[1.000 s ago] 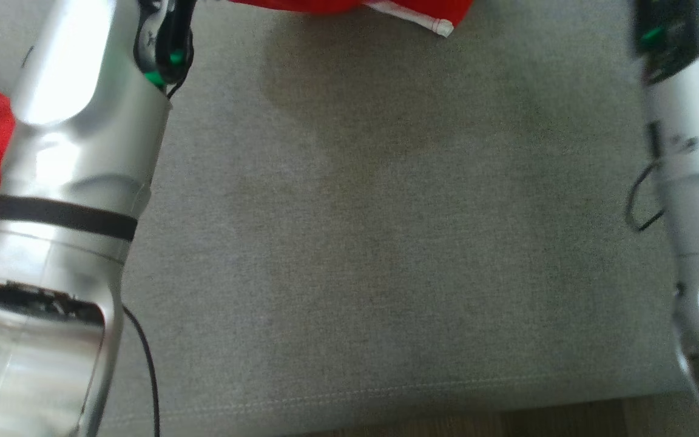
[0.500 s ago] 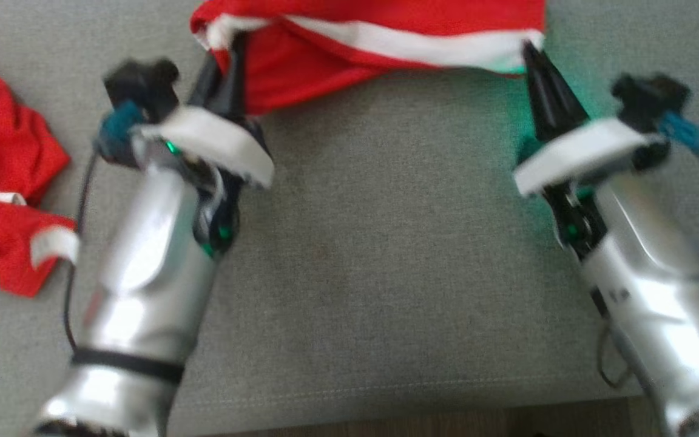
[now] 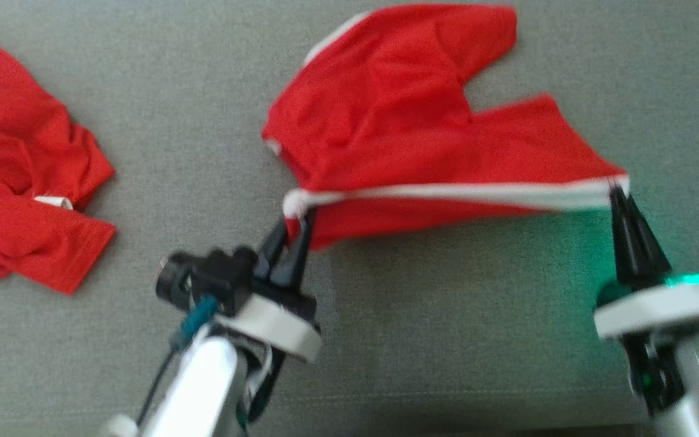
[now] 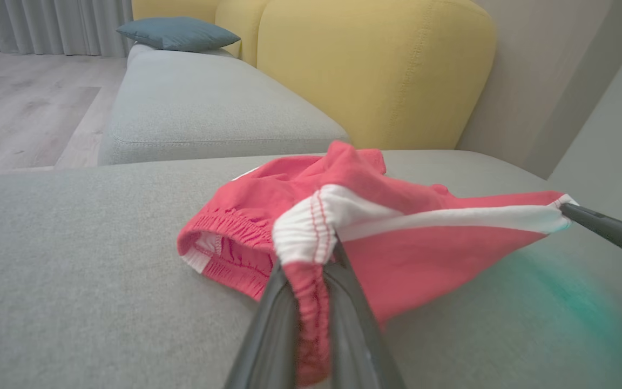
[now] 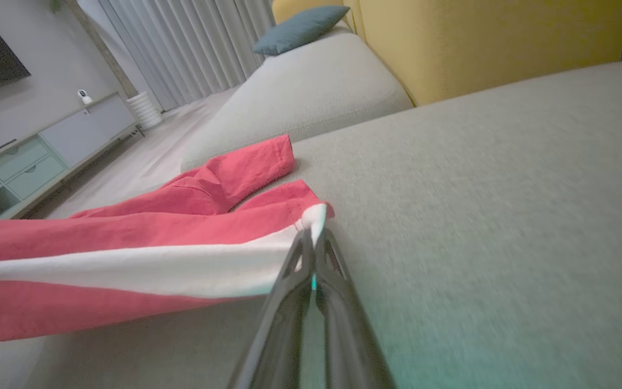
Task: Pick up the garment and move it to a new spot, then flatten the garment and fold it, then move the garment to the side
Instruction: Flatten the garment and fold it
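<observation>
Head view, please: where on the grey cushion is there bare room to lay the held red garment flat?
Bare: the near stretch of cushion between left arm and right arm, in front of the held garment; also the band between it and the crumpled red clothing at left. Crowded: that left edge.

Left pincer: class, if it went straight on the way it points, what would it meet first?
The red shorts themselves: the left pincer grips their waistband, and the bunched cloth lies directly ahead on the grey sofa seat. Depth beyond is unclear.

Matt red cloth garment (image 3: 386, 121), rough grey woven sofa (image 3: 446, 321), glossy silvery forearm (image 3: 207, 379)
</observation>
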{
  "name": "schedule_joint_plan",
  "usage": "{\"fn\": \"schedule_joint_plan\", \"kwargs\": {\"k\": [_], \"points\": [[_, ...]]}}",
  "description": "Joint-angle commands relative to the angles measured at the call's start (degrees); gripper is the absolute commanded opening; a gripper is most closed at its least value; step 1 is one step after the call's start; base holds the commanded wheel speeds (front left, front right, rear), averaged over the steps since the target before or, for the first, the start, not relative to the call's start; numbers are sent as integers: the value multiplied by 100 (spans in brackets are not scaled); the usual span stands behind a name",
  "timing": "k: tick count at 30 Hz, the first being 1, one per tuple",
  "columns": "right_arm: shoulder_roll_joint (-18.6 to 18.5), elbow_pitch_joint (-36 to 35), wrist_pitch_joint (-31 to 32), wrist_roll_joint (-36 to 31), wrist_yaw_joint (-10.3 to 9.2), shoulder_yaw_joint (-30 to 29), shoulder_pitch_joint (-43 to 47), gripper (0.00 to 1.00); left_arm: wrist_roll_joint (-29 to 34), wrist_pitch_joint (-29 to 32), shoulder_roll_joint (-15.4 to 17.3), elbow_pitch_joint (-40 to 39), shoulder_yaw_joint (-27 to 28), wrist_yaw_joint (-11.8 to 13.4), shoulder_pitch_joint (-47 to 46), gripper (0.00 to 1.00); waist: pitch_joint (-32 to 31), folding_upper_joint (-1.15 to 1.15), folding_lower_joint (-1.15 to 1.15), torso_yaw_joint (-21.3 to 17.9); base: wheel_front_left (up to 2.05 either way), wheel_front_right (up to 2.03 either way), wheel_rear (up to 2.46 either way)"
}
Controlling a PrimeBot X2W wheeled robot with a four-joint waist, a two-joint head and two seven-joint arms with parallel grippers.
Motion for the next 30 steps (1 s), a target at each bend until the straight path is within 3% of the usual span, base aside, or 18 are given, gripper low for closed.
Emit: {"fn": "schedule_joint_plan", "kwargs": {"k": [1, 12, 16, 22, 30], "points": [[22, -380, 108, -105, 42, -41, 229, 0, 57, -28, 73, -282, 128, 29, 34, 0, -92, 0, 0, 25, 0, 0, 0], [702, -2889, 1746, -943, 42, -1304, 2181, 0, 204, -28, 72, -948, -7, 40, 1147, 0, -404, 0, 0, 65, 0, 0, 0], [801, -3331, 2069, -1031, 42, -1505, 2432, 0, 133, -28, 72, -1049, -91, -5, 1344, 0, -458, 0, 0, 94, 0, 0, 0], [737, -3495, 2317, -1079, 42, -1690, 2199, 0, -104, -28, 72, -958, -309, -124, 1285, 0, -410, 0, 0, 152, 0, 0, 0], [19, -2747, 2554, -913, 42, -1448, 676, 0, -928, -9, 72, -505, -517, -117, 501, 0, 23, 0, 0, 403, 0, 0, 0]]}}
